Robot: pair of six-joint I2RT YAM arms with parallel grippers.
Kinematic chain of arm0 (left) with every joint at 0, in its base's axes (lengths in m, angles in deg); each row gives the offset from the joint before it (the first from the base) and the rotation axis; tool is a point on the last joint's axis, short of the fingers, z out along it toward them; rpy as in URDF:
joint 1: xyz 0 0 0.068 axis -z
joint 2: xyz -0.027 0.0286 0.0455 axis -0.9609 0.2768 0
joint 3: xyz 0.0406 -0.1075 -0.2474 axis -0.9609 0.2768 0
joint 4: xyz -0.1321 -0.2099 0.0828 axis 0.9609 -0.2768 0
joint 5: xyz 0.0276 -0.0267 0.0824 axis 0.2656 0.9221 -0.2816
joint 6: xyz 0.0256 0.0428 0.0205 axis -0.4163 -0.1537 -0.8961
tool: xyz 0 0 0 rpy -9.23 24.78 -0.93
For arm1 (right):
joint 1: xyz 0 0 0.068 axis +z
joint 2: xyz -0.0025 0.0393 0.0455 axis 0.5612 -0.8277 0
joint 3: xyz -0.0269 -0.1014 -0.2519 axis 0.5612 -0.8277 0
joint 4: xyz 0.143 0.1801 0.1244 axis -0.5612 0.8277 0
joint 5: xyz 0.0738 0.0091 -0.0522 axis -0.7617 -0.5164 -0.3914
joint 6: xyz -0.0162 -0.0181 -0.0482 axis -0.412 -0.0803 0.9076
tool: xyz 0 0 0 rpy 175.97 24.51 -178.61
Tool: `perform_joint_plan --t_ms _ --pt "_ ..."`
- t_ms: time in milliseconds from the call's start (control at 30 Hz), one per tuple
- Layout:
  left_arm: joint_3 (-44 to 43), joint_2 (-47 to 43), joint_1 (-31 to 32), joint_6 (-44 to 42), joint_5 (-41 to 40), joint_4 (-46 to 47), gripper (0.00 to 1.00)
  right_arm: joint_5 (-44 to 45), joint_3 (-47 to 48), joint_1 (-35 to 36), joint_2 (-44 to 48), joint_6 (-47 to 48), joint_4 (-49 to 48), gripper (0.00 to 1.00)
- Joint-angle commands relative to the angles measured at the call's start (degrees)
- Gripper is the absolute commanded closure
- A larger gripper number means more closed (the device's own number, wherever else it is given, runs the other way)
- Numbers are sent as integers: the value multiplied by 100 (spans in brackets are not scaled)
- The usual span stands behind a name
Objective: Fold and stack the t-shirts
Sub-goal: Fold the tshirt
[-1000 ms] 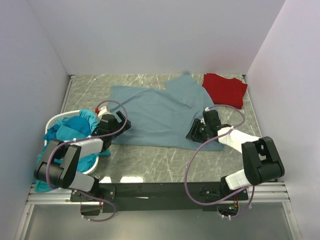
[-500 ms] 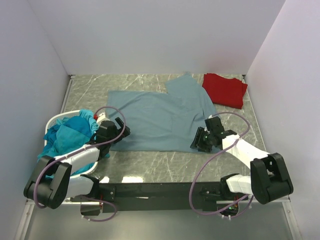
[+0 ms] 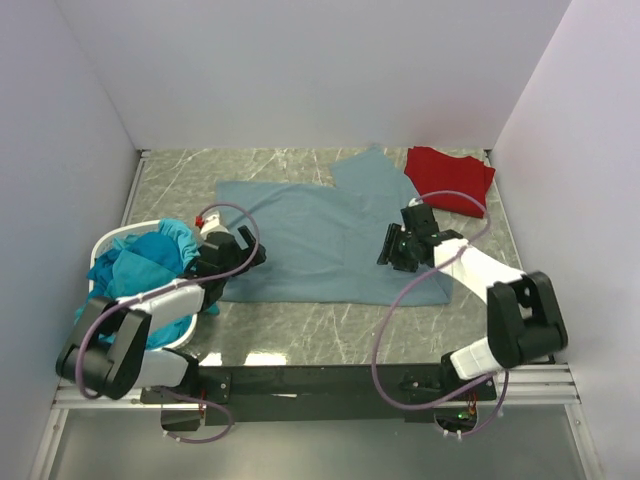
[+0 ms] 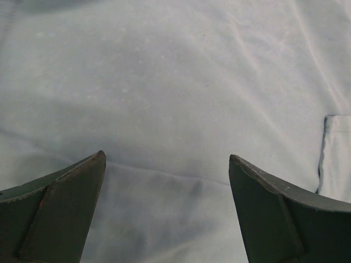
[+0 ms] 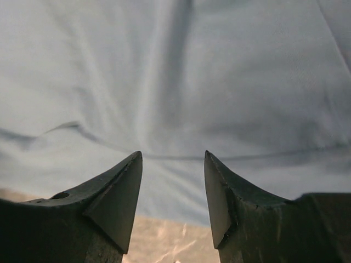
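Note:
A grey-blue t-shirt lies spread flat on the marble table, one sleeve reaching toward the back. A folded red t-shirt lies at the back right corner. My left gripper is open and empty, low over the shirt's left side. In the left wrist view the left gripper has its jaws wide apart over smooth grey cloth. My right gripper is open and empty over the shirt's right side. In the right wrist view the right gripper hovers over the cloth, just beyond its edge.
A white basket holding crumpled teal shirts stands at the left, beside my left arm. Bare marble table shows between the shirt's near hem and the arm bases. White walls enclose the table on three sides.
My right gripper has moved from the shirt's near hem farther back over its right side. My left gripper has shifted slightly farther onto the shirt's left side. The near right corner lies flat again.

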Motion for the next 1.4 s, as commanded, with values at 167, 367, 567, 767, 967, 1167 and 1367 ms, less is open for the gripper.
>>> perform_joint_plan --t_ms 167,367,567,767,967,1167,1367 --pt "-412 1073 15 -258 218 523 1 229 175 4 -1120 91 -243 44" --pt "-412 1330 14 -109 25 304 0 53 -150 21 -1121 -102 -155 45" --pt "-333 1233 15 181 -178 -56 1 -79 -571 39 -673 -208 91 45" --pt "-70 795 23 392 -257 -267 1 -105 -1107 39 -14 -349 284 45" --pt "264 214 76 533 -213 -311 1 -140 -1380 39 426 -419 399 44" --pt "379 -243 269 639 -345 -540 1 -114 -1618 83 883 -507 539 44" --pt "177 -735 348 508 -477 -865 1 18 -1197 100 1445 -429 855 44"
